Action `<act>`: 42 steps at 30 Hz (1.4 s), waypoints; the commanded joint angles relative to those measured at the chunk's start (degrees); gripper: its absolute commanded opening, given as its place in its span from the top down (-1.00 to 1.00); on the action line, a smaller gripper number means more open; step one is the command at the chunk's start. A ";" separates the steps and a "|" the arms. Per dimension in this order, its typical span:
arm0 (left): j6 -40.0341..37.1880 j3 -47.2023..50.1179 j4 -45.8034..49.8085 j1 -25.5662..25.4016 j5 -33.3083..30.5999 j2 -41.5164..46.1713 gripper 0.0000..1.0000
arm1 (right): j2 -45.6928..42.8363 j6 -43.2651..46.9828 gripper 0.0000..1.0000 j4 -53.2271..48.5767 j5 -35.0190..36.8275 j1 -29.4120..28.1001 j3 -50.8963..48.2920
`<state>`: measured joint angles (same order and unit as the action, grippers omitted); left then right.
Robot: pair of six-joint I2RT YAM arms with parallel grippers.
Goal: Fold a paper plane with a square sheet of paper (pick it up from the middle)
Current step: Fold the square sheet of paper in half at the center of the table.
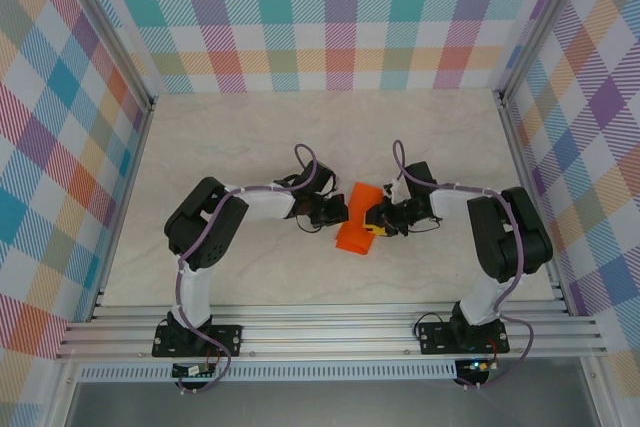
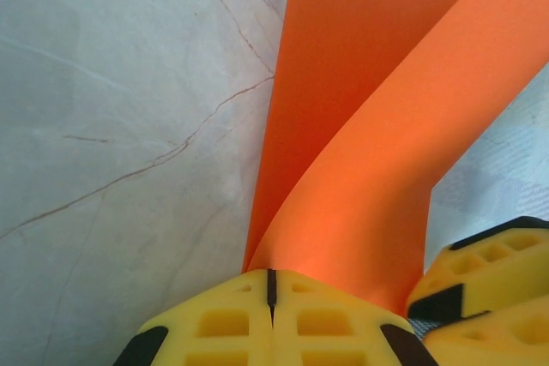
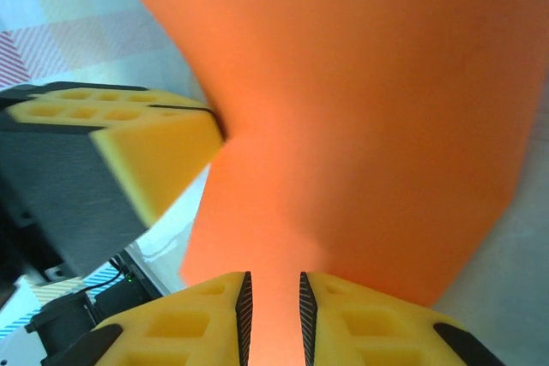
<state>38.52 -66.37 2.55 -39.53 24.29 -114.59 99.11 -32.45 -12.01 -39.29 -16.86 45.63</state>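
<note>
Left jaws clamped tight on orange paper (image 2: 360,169) | right jaws narrowly apart, not pinching same paper

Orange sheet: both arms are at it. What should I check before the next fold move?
1. Left gripper shut on the square sheet of paper: ok.
2. Right gripper clamped on it: not ok; there is a narrow gap between its jaws.
3. Sheet flat enough to crease: not ok; it bows between the grippers.
4. Grippers apart from each other: ok, close but not touching.
5. Sheet untorn: ok where visible.
</note>
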 commanded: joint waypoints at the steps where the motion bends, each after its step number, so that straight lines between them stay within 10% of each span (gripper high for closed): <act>1: -1.11 0.99 4.49 -0.77 -1.53 -3.85 1.00 | 1.58 1.95 0.51 0.08 1.67 0.08 -1.49; 42: -1.61 0.37 5.16 -0.80 -1.30 -4.13 1.00 | -9.64 2.65 0.46 2.92 -2.19 -4.60 -8.55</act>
<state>37.91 -66.70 2.57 -39.53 24.64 -114.87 89.58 -29.61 -9.17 -39.53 -20.56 38.57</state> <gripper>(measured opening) 0.046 0.271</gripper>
